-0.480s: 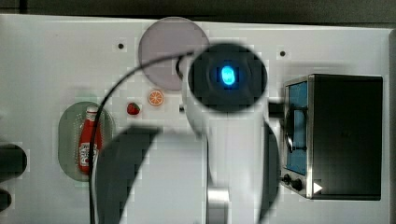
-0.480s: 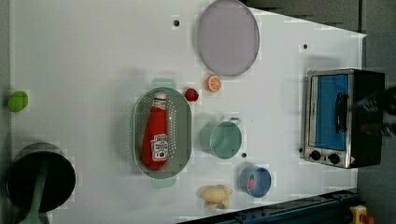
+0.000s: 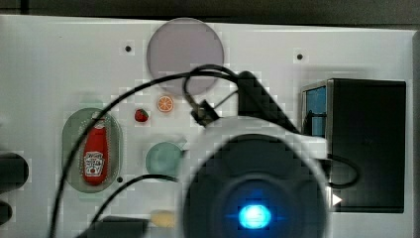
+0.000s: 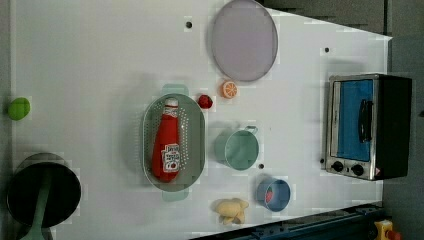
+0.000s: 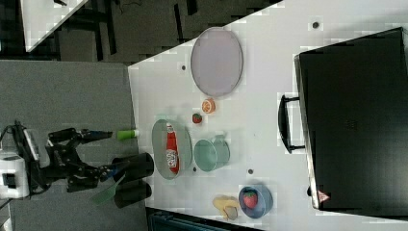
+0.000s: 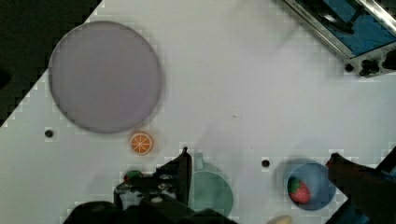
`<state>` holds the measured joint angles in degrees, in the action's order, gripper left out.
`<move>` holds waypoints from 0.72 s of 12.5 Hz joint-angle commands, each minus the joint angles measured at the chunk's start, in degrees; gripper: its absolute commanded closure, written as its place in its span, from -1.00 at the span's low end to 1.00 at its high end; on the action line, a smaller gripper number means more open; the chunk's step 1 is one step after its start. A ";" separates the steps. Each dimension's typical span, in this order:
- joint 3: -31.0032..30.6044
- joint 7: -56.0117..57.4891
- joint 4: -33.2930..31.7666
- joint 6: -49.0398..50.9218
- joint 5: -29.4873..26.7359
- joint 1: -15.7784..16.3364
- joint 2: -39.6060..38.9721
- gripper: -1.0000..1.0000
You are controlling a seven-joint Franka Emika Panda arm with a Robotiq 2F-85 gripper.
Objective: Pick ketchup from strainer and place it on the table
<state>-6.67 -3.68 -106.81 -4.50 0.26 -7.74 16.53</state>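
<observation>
Top view: the ketchup (image 3: pixel 95 152) lies in the strainer (image 3: pixel 73 130) at nine o'clock. The arm's round body hides the table's (image 3: pixel 44 64) middle.

Left view: the bottle's cap points to twelve o'clock, and nothing touches it.

Wrist view: the claw (image 6: pixel 261 168) stands wide and holds nothing.

The pick hasn't begun, I think. Next the claw must go over the bottle and come down.

Bare table (image 4: pixel 90 75) beside strainer (image 4: pixel 195 135)
</observation>
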 commanded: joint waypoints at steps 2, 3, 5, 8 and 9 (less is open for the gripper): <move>-11.47 -2.51 -1.67 -1.74 -1.27 2.21 -5.56 -1.00; -14.64 -2.51 -1.68 -2.11 -1.27 2.32 -6.26 -1.00; -21.04 -2.51 -1.69 -2.46 -1.23 2.51 -7.79 -1.00; -29.38 -3.43 -1.76 -4.76 -0.97 2.62 -10.60 -1.00; -31.91 -3.44 -1.96 -5.41 -0.97 2.64 -11.77 -1.00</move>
<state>-38.52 -4.16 -109.33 -8.40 -0.54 -5.22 3.42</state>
